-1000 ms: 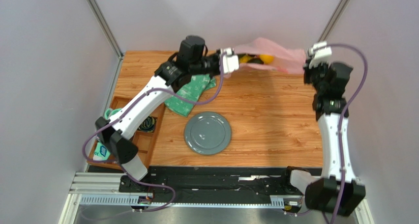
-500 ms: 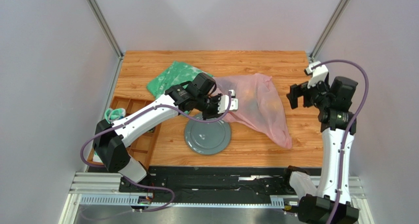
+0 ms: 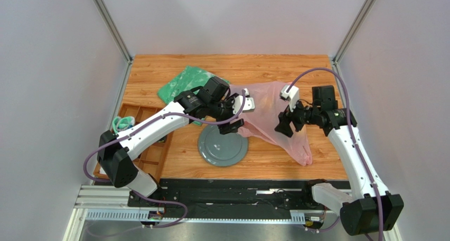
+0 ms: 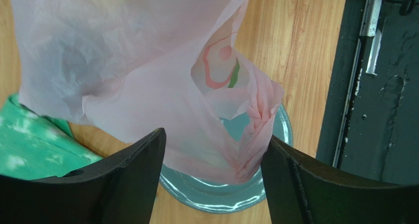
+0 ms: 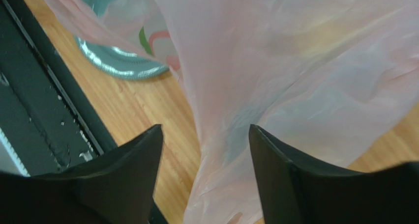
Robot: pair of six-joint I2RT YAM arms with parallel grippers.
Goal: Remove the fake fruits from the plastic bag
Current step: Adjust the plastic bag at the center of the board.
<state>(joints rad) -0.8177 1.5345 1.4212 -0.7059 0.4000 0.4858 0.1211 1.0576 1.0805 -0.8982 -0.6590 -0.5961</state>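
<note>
The thin pink plastic bag (image 3: 274, 111) lies slumped on the wood table, right of centre. The fake fruits are hidden inside it; only a dim yellow-orange patch (image 5: 319, 35) shows through the film. My left gripper (image 3: 237, 117) hovers open at the bag's left end. In the left wrist view a gathered fold of the bag (image 4: 255, 135) hangs loose between the open left gripper (image 4: 214, 145). My right gripper (image 3: 282, 126) is open over the bag's right side. There the right gripper (image 5: 205, 135) straddles a ridge of film (image 5: 231, 150) without pinching it.
A grey plate (image 3: 219, 148) sits just near-left of the bag, partly under its edge. A flat green patterned bag (image 3: 182, 85) lies at the back left. A wooden tray (image 3: 150, 154) with small items is at the left edge. The black base rail (image 3: 237, 188) runs along the near edge.
The bag came down from the far edge, where both grippers held it up, onto the table. Both grippers let go. The right arm has swung in from the right over the bag.
</note>
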